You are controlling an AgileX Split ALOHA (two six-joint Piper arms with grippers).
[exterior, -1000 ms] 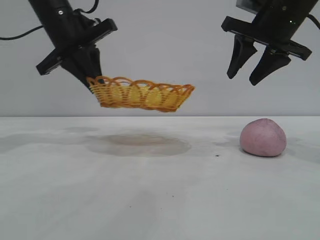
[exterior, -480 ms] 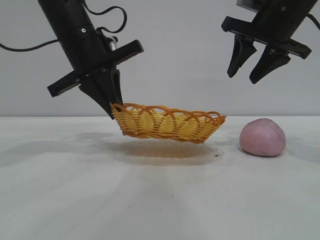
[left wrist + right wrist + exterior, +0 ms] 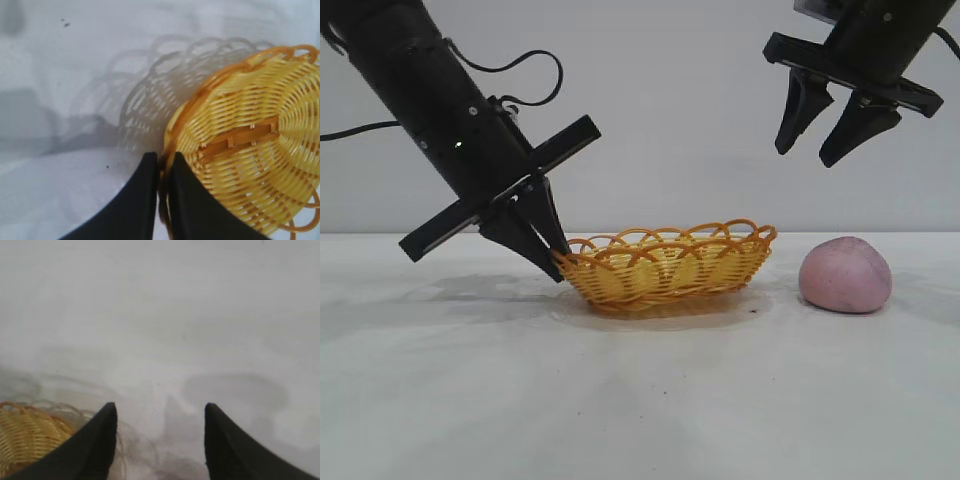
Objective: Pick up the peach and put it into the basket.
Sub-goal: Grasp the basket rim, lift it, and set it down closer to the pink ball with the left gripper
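The left gripper [image 3: 557, 262], a black two-fingered claw on a black jointed arm, is clamped on the looped rim of the shallow oval orange-yellow wicker basket [image 3: 665, 265] at the basket's left end. In the left wrist view its two dark fingers [image 3: 135, 200] sit nearly together with only the thin rim strand pinched between them, one finger inside the basket [image 3: 245, 150] wall and one outside. The left arm slants down steeply from the upper left of the exterior view, its crossbar tilted, the fingertips low and close to the pale white table [image 3: 640, 400]. The basket rests on the table roughly at centre, its right end slightly higher than its left, and its woven floor shows nothing inside it.

The right gripper [image 3: 828, 152] hangs high at the upper right, its black pointed fingers spread well apart and holding nothing; in the right wrist view the gripper [image 3: 159, 412] shows bare table between its tips, with an edge of the basket [image 3: 25, 440] in the corner. The right arm angles down from the top right edge.

The dull pink-mauve rounded peach [image 3: 846, 275] sits on the table just to the right of the basket, apart from it, and below the right gripper.

No brand, label or writing can be read anywhere.
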